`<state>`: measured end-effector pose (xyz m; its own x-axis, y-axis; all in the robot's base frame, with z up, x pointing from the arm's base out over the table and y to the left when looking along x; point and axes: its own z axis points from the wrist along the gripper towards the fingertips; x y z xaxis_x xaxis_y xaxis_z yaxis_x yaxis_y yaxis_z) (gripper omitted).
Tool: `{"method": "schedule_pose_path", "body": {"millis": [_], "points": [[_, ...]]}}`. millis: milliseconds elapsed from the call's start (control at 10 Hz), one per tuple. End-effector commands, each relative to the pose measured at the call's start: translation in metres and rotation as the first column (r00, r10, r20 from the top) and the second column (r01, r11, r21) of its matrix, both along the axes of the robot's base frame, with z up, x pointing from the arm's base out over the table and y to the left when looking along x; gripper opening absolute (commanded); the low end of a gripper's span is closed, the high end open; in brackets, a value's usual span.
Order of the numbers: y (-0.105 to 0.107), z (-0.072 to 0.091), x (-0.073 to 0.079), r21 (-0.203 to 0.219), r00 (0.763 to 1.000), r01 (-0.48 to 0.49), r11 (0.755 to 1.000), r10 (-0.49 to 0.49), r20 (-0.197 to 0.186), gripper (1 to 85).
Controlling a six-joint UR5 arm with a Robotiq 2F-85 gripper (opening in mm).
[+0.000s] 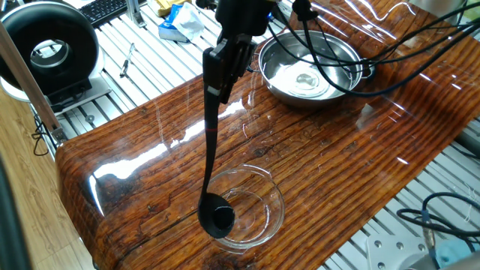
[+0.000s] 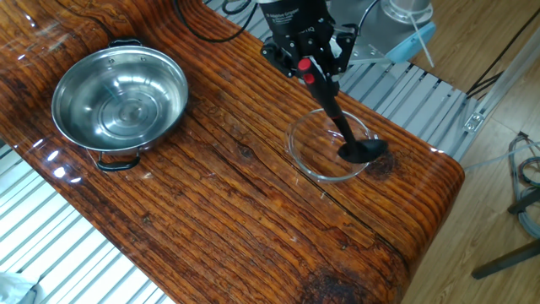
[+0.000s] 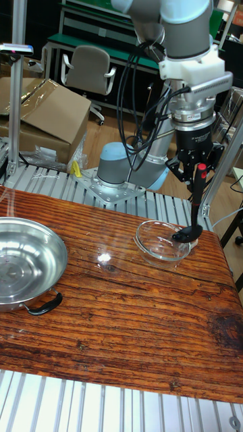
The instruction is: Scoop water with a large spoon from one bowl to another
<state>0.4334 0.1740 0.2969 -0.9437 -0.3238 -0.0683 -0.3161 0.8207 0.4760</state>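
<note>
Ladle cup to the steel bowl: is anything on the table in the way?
Nothing visible is. The hand holds the ladle, whose cup sits at the glass bowl's rim. Between it and the steel bowl there is only bare table. The cables hang from the arm, not across the path.

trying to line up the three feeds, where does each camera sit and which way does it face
One fixed view: high, beyond the glass bowl, facing the steel bowl; end effector holds the ladle.
The other fixed view: high, opposite side, steel bowl left; end effector at top.
Tall fixed view: raised above the table edge, facing the arm's base.
All share both bowls.
</note>
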Motion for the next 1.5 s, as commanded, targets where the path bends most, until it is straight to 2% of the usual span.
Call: {"method": "schedule_pose_path", "body": {"millis": [0, 200, 500, 900, 1400], "points": [[0.007, 0.007, 0.002, 0.062, 1.0, -0.025, 0.998, 0.024, 0.011, 1.0], [0.001, 0.009, 0.004, 0.081, 0.999, -0.047, 0.996, 0.046, 0.02, 1.0], [-0.005, 0.009, 0.005, 0.132, 0.997, -0.074, 0.989, 0.069, 0.038, 1.0], [-0.02, 0.004, 0.009, 0.141, 0.991, -0.126, 0.982, 0.117, 0.071, 1.0], [-0.023, 0.001, 0.009, 0.166, 0.985, -0.159, 0.973, 0.145, 0.097, 1.0]]}}
